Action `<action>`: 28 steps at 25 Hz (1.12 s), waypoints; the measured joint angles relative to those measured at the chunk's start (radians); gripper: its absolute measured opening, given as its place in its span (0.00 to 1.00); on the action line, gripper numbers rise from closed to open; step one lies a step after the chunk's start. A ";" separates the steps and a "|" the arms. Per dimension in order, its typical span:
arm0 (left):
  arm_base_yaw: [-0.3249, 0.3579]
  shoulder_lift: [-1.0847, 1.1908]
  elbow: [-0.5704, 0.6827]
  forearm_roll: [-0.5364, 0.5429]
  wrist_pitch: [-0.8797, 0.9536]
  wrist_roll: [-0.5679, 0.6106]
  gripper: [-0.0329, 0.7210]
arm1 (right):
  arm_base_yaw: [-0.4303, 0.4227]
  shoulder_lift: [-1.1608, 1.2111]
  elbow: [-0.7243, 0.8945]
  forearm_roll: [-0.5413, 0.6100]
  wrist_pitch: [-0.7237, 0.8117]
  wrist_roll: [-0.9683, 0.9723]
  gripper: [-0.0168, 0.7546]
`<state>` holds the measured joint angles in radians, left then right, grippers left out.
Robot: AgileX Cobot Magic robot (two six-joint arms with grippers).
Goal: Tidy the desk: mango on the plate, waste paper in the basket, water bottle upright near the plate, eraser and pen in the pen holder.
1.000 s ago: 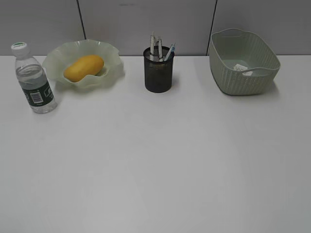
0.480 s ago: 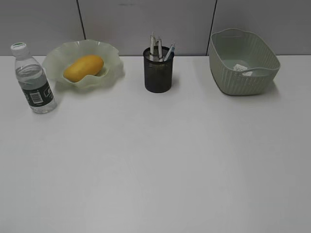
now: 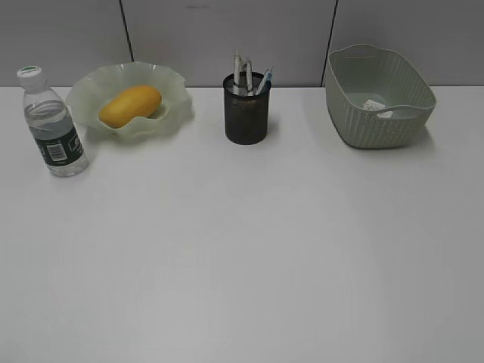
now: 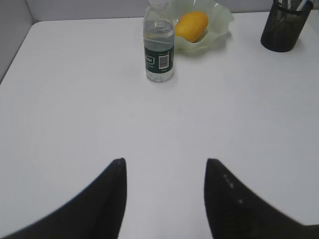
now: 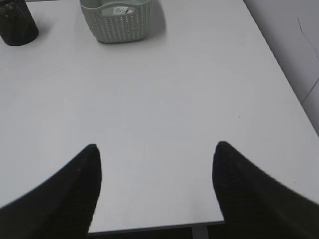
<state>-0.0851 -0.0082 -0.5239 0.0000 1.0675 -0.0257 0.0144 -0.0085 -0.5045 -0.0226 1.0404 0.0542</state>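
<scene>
Now mango (image 3: 130, 105) fills plate (image 3: 172, 91), pens (upright) (image 3: 243, 73) fill pen holder (image 3: 246, 119).

Desk (image 3: 242, 249): matt white. Plate (image 3: 170, 94): translucent, glossy. Basket (image 3: 370, 121): ribbed plastic. Pen holder (image 3: 246, 117): black mesh. Mango (image 3: 130, 105): smooth.

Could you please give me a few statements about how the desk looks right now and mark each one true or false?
1. The mango lies in the plate. True.
2. The water bottle lies on its side. False: it stands upright beside the plate.
3. The waste paper is in the basket. True.
4. The pen holder is empty. False: pens stick out of it.
5. The left gripper holds the bottle. False: it is open over bare desk.
</scene>
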 joint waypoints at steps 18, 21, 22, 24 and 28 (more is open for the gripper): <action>0.000 0.000 0.000 0.000 0.000 0.000 0.49 | 0.000 0.000 0.000 0.001 0.000 0.000 0.73; 0.000 0.000 0.000 0.000 0.000 0.000 0.46 | 0.000 0.000 0.000 0.001 0.000 0.000 0.73; 0.000 0.000 0.000 0.000 0.000 0.000 0.45 | 0.000 0.000 0.000 0.001 0.000 0.000 0.73; 0.000 0.000 0.000 0.000 0.000 0.000 0.44 | 0.000 0.000 0.000 0.001 0.000 0.000 0.73; 0.000 0.000 0.000 0.000 0.000 0.000 0.43 | 0.000 0.000 0.000 0.001 0.000 0.000 0.73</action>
<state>-0.0851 -0.0082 -0.5239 0.0000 1.0675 -0.0257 0.0144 -0.0085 -0.5045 -0.0218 1.0404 0.0542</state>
